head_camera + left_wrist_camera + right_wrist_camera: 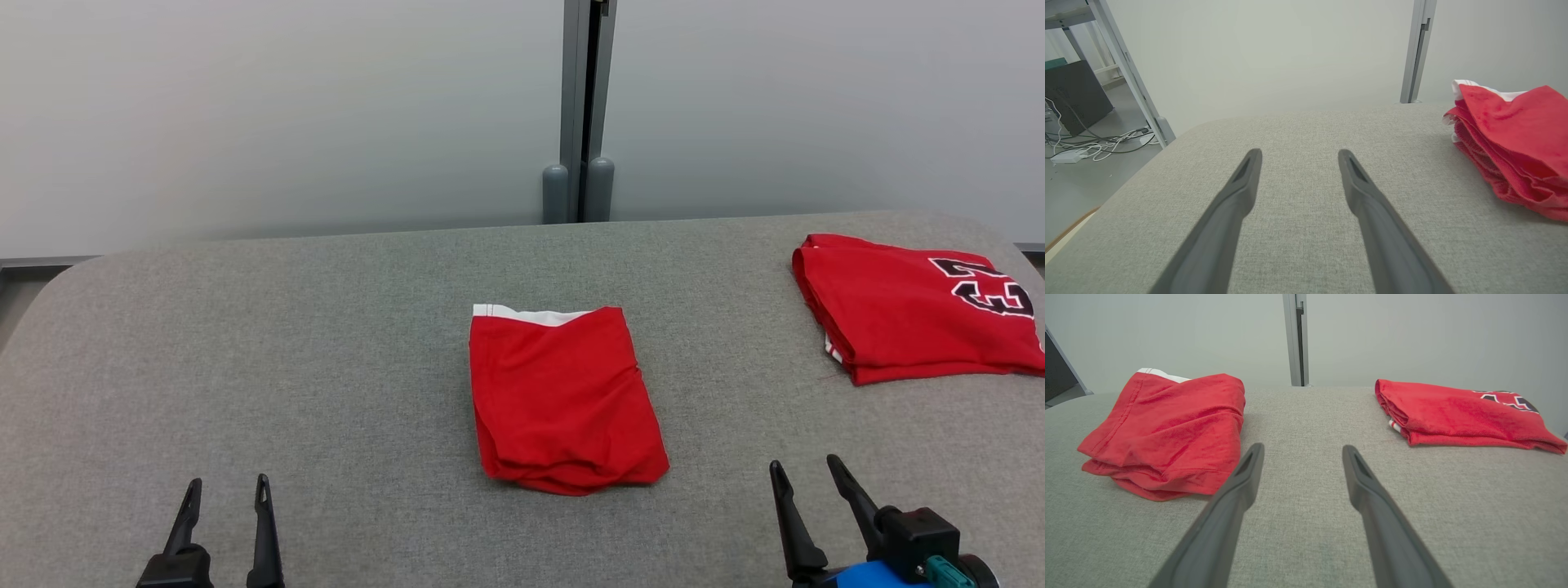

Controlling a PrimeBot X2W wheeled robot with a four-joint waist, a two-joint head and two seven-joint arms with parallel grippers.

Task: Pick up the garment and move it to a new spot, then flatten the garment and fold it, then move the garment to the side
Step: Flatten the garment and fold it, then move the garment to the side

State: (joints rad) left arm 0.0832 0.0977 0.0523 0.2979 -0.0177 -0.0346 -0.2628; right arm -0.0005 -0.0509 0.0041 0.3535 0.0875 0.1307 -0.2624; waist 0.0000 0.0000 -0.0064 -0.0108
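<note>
Holding left end effector [228, 482] and right end effector [803, 463] spread over near edge of woven grey worktop [326, 367]; facing rectangular folded red garment [563, 392] mid-worktop, jersey [906, 310] far-right corner.

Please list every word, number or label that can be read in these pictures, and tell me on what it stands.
"23", probably, in black digits edged white, turned and partly hidden: on the folded red jersey at the right.
Middle folded red garment: no text readable.

Garment [1515, 139] and jersey [898, 318] — both partly off-frame
</note>
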